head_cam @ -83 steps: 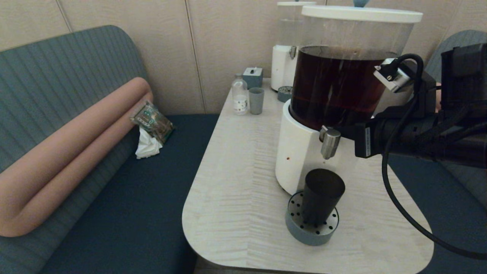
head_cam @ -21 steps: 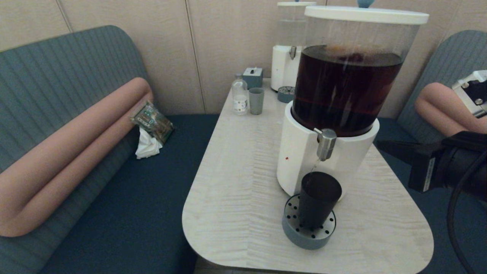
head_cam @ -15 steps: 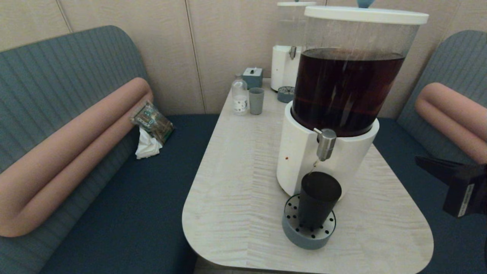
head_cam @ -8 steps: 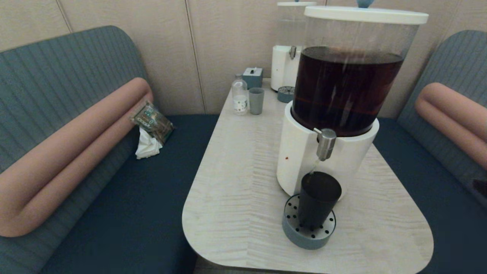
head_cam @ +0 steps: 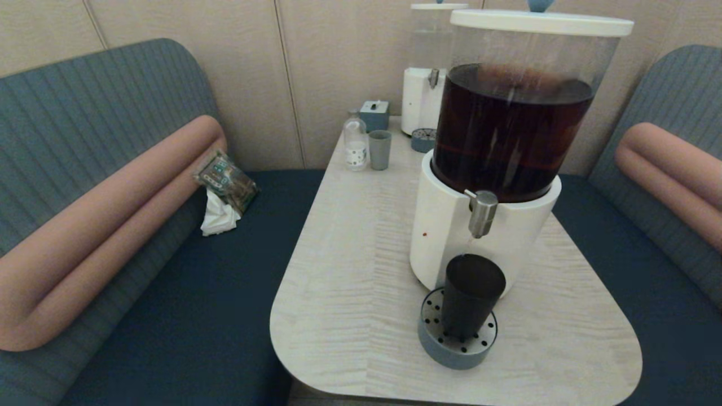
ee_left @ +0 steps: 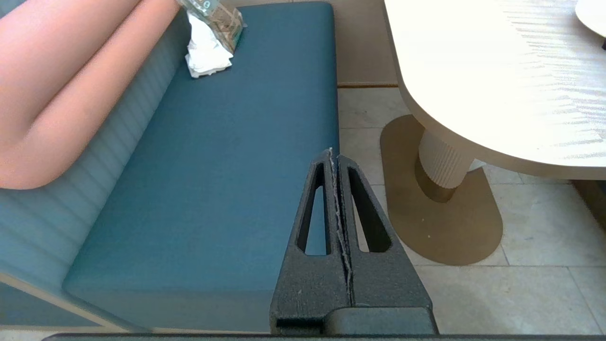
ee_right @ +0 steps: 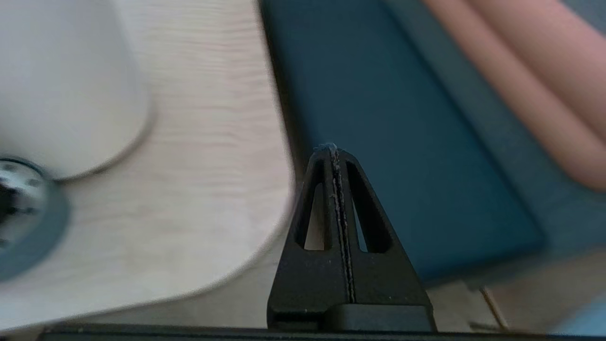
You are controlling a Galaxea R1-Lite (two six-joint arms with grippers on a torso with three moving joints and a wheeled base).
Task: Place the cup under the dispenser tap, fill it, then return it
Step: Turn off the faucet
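The cup (head_cam: pixel 471 296) stands upright on the round grey drip tray (head_cam: pixel 451 347), mouth up, its long axis vertical, wider at the rim, directly beneath the tap (head_cam: pixel 481 212) of the big dispenser (head_cam: pixel 445 225) on the table (head_cam: pixel 350 270). The left gripper (ee_left: pixel 337 189) hangs low beside the bench, fingers pressed together and holding nothing. The right gripper (ee_right: pixel 335 180) sits off the table's edge over the other bench, likewise closed and empty.

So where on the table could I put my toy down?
The pale wooden table is bare between the small grey-green cup and the near rounded edge, left of the big white-based dispenser. It is crowded where the dark tumbler stands on the grey drip tray.
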